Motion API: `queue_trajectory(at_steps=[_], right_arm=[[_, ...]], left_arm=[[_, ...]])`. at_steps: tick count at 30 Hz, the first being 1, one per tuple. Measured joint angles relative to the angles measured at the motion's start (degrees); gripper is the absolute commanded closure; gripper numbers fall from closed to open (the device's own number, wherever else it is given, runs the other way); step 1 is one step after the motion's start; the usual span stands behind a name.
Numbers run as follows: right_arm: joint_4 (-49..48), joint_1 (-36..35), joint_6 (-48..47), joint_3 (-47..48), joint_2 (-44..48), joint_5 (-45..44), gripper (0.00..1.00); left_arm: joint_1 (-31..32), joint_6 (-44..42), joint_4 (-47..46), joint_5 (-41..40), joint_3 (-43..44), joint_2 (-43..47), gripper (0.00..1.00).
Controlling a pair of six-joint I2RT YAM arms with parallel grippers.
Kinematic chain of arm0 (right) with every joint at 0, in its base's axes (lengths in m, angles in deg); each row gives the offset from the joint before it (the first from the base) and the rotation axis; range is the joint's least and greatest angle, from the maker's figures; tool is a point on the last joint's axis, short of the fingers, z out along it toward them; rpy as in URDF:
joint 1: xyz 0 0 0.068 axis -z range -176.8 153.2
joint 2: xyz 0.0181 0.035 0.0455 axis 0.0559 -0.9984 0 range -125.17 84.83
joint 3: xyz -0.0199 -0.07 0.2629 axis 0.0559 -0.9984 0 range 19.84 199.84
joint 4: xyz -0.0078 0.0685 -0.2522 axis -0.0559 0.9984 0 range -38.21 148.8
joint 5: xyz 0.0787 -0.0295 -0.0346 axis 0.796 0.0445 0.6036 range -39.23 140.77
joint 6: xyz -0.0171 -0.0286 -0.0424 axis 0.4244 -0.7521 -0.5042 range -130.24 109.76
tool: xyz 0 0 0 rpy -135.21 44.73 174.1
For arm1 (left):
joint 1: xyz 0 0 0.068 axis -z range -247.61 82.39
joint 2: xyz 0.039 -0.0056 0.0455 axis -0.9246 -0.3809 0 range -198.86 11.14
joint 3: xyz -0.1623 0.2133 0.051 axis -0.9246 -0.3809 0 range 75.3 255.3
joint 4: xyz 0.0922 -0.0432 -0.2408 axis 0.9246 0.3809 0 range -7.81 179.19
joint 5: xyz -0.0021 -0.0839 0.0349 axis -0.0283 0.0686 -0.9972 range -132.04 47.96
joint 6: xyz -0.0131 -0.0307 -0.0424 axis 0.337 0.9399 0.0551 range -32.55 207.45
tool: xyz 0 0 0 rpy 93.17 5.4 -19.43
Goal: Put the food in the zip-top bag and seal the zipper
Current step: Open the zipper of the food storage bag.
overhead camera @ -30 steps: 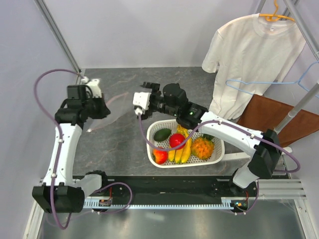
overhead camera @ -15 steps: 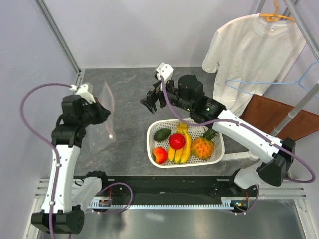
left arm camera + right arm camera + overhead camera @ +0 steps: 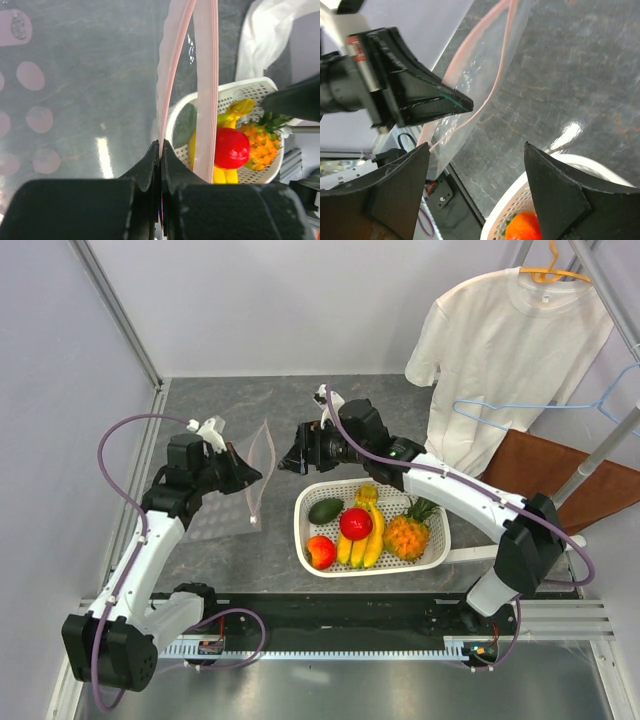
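My left gripper (image 3: 248,475) is shut on the mouth edge of the clear zip-top bag (image 3: 258,468) and holds it up above the table, left of the basket. In the left wrist view the pinkish zipper (image 3: 172,60) runs up from my closed fingertips (image 3: 161,150), its two sides parted. My right gripper (image 3: 291,458) is open and empty, just right of the bag's mouth; in the right wrist view the bag (image 3: 470,75) hangs between it and the left fingers. The food lies in the white basket (image 3: 436,555): avocado (image 3: 325,510), red apple (image 3: 355,523), bananas (image 3: 369,535), pineapple (image 3: 406,536), red-orange fruit (image 3: 321,553).
A white T-shirt (image 3: 510,350) hangs on a hanger at the back right, with a blue hanger (image 3: 530,412) and a brown board (image 3: 545,475) beside it. Grey walls close the left and back. A black rail (image 3: 340,610) runs along the near table edge.
My left gripper has carried the bag right, toward the basket. My right gripper has come down and left, close to the bag's mouth.
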Motion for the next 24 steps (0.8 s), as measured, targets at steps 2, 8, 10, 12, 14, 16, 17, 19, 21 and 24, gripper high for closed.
queue_trajectory(at_steps=[2, 8, 10, 12, 14, 16, 17, 19, 21, 24], right_arm=[[-0.22, -0.09, 2.73, -0.39, -1.31, 0.24, 0.20], [-1.42, -0.98, 7.26, 0.68, -5.90, -0.39, 0.30], [-1.38, -1.53, 7.85, 0.94, -7.10, -0.70, 0.30], [-1.18, -1.99, 8.50, 0.94, -7.98, -1.22, 0.30], [-1.09, -2.29, 9.05, 0.96, -8.68, -1.62, 0.27], [-0.92, -2.43, 9.60, 1.22, -9.20, -1.68, 0.25], [-0.87, -2.43, 9.86, 1.42, -9.35, -1.66, 0.25], [-0.92, -2.43, 10.36, 2.03, -9.46, -1.46, 0.33], [-0.98, -2.49, 10.36, 2.84, -9.51, -1.51, 0.59], [-1.33, -2.71, 9.35, 4.00, -9.86, -1.75, 1.00]], left_arm=[[1.40, 0.83, -1.53, 0.48, 0.00, -0.26, 0.98], [3.67, 1.97, -4.09, 0.63, 0.00, -0.61, 0.98], [3.82, 2.21, -4.37, 0.61, 0.00, -0.90, 0.98], [4.04, 2.27, -4.55, 0.52, 0.00, -1.09, 0.98], [4.48, 2.23, -4.70, -0.15, 0.00, -1.11, 0.98], [5.09, 2.19, -4.85, -1.22, 0.00, -1.11, 0.98], [5.35, 2.19, -4.87, -1.75, 0.00, -1.11, 0.98], [5.95, 2.14, -4.98, -2.60, 0.00, -1.18, 0.98], [6.29, 2.14, -5.11, -2.91, 0.00, -1.33, 0.98], [6.62, 2.10, -5.18, -3.39, 0.00, -1.64, 0.98]])
